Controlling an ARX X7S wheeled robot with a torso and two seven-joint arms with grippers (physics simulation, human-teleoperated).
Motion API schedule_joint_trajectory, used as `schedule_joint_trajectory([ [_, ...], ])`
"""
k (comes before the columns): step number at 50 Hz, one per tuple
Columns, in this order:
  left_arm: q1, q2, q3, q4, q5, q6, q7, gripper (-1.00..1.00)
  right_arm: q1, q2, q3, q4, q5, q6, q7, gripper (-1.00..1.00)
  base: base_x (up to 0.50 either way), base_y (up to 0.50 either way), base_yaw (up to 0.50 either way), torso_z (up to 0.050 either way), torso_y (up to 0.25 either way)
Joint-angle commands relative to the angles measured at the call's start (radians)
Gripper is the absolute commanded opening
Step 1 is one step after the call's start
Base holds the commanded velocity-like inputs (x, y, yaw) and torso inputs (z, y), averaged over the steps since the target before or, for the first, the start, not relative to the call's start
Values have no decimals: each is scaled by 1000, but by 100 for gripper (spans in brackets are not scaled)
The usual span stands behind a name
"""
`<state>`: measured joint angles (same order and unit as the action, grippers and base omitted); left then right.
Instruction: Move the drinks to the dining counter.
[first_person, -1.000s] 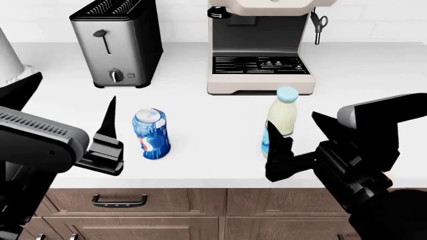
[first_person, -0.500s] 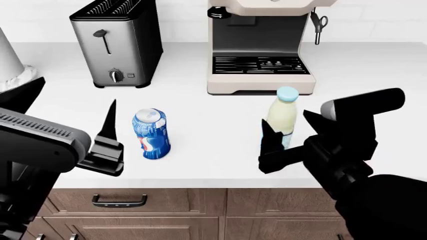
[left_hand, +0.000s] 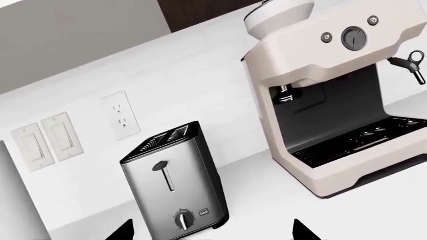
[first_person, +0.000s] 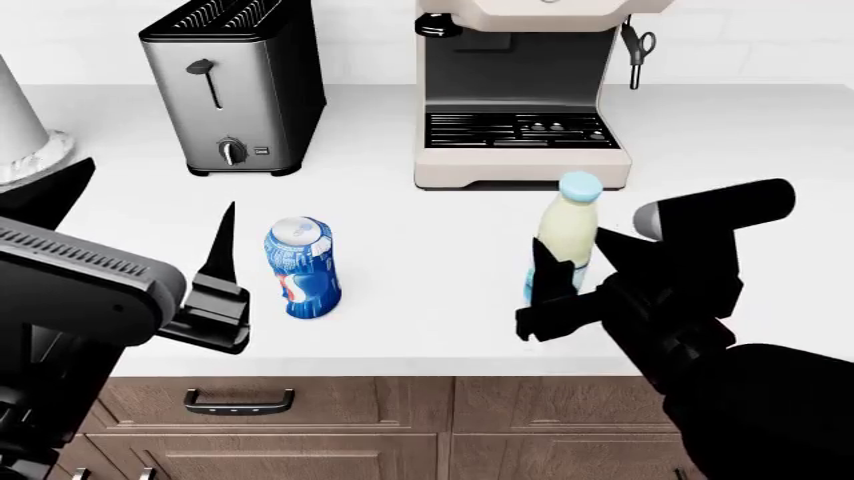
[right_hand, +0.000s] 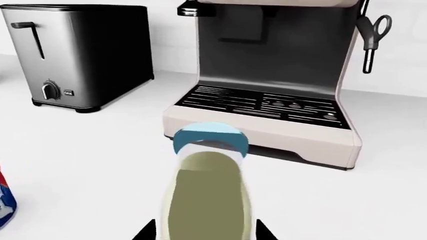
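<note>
— Where do the end effectors stand?
— The right end effector (first_person: 567, 285) is spread around the cream bottle (first_person: 566, 240), one finger on each side; whether it has closed on it cannot be told. The left end effector (first_person: 220, 285) hangs wide open, holding nothing, just left of the soda can (first_person: 303, 267).
— And the task?
— Barely begun, it appears. Both drinks stand upright on the white kitchen counter (first_person: 427, 330), with the toaster (first_person: 238, 85) and coffee machine (first_person: 523, 95) at its far side. The dining counter is not in view.
</note>
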<state>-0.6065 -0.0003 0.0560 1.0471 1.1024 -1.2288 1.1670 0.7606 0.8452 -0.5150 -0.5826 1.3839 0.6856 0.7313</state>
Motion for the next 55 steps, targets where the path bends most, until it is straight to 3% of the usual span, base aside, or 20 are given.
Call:
schedule_joint_trajectory([
  [1,21,0,-20,0,-45,18,-30,100,-4,-1,-7,-5,-7,2,-7,-100,0,0,0,0,0],
  [11,40,0,-37,0,-87,30,-60,100,-11,10,2,-20,-4,-6,1,-100,0,0,0,0,0],
  [24,77,0,-32,0,-140,31,-107,100,78,91,123,-192,120,-46,155,-100,0,0,0,0,0],
  [31,55,0,31,0,-39,-52,36,100,94,118,133,-230,151,-37,195,-100,0,0,0,0,0],
  [33,32,0,82,0,73,-148,163,100,104,123,142,-236,164,-41,205,-100,0,0,0,0,0],
  [35,20,-1,97,-1,116,-206,191,100,115,127,142,-244,173,-35,214,-100,0,0,0,0,5],
  [43,49,-4,26,-27,-124,-280,23,100,117,127,140,-243,167,-32,215,-100,0,0,0,0,0],
  [48,19,-1,16,-46,-132,-341,47,100,119,128,141,-240,165,-31,211,-100,0,0,0,0,0],
  [53,22,0,-95,-65,-259,-342,4,100,107,136,148,-244,164,-40,209,-100,0,0,0,0,0],
  [55,31,0,-72,-67,-230,-342,10,100,111,138,151,-246,170,-41,212,-100,0,0,0,0,0],
])
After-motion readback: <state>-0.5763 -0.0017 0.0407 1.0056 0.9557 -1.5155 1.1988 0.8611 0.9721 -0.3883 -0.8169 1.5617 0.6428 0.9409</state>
